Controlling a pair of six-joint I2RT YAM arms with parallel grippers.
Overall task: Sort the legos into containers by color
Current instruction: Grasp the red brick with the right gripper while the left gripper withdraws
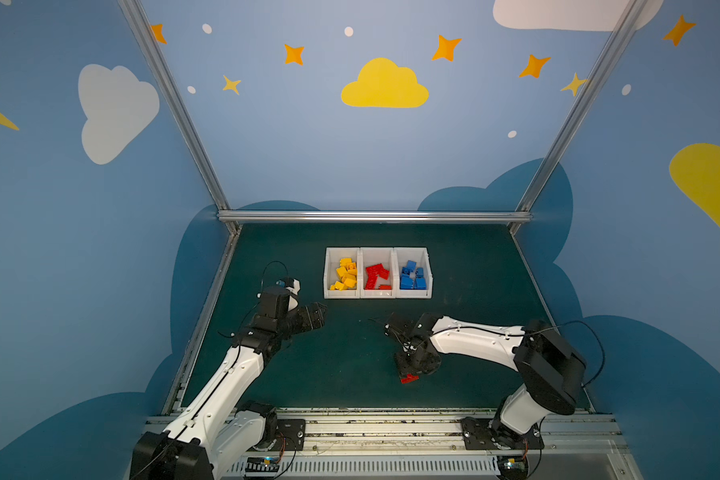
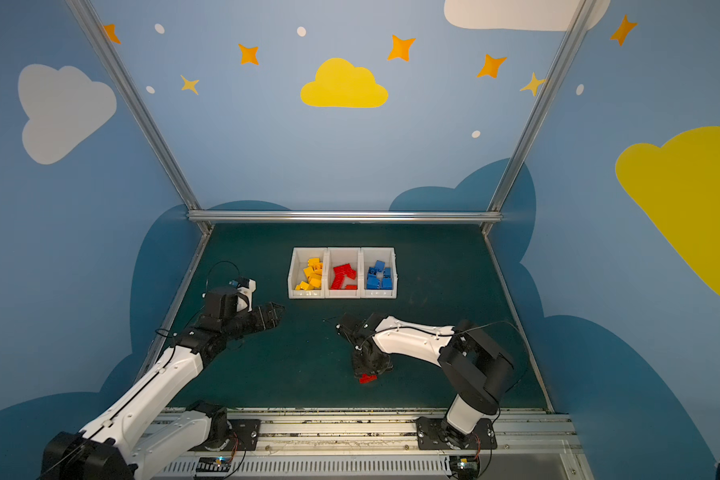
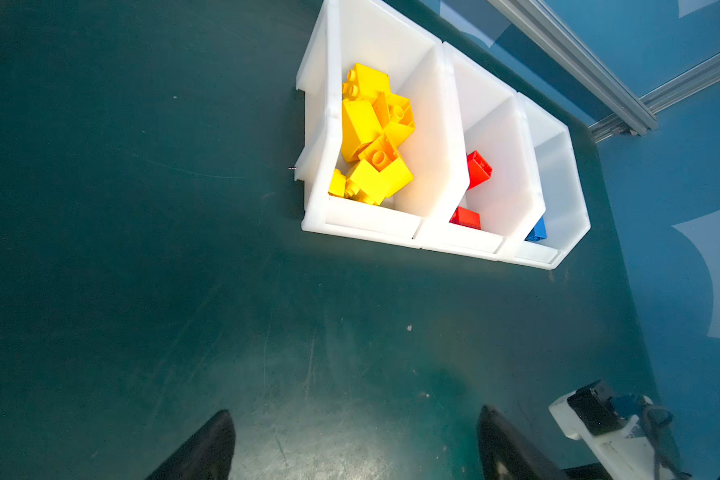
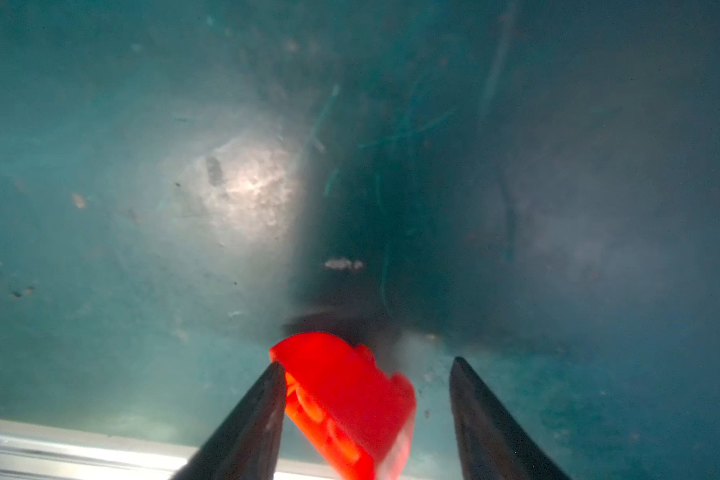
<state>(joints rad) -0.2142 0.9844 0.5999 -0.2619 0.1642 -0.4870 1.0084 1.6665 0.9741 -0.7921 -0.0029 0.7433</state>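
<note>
- Right wrist view: the right gripper [image 4: 366,419] straddles a red brick [image 4: 350,403] on the mat. One finger [image 4: 262,415] touches the brick's side, while a clear gap separates the brick from the other finger, so the jaws are parted and nothing is clamped yet.
- The brick sits skewed between the fingers. As I judge it, closing now could spin it or squirt it out sideways rather than seat it squarely.
- It lies near the front of the table, close to the metal rail [image 4: 80,449]; a nudge that way might push it against the rail, where a pinch from above gets awkward.
- In both top views this brick [image 1: 409,378] is the only loose one I can find. The three white bins [image 1: 378,295] hold yellow, red and blue bricks, and the middle, red bin is the target.
- A weak corner grip could drop the brick on the way, or over the wrong bin, since the bins stand wall to wall.
- The left gripper [image 3: 356,449] hangs spread wide and empty, short of the bin with yellow bricks [image 3: 373,133], well apart from the right arm.
- The dark green mat [image 1: 350,365] is scuffed and scratched, with glare patches.
- Blue walls with painted clouds and stars and aluminium framing enclose the space.
</note>
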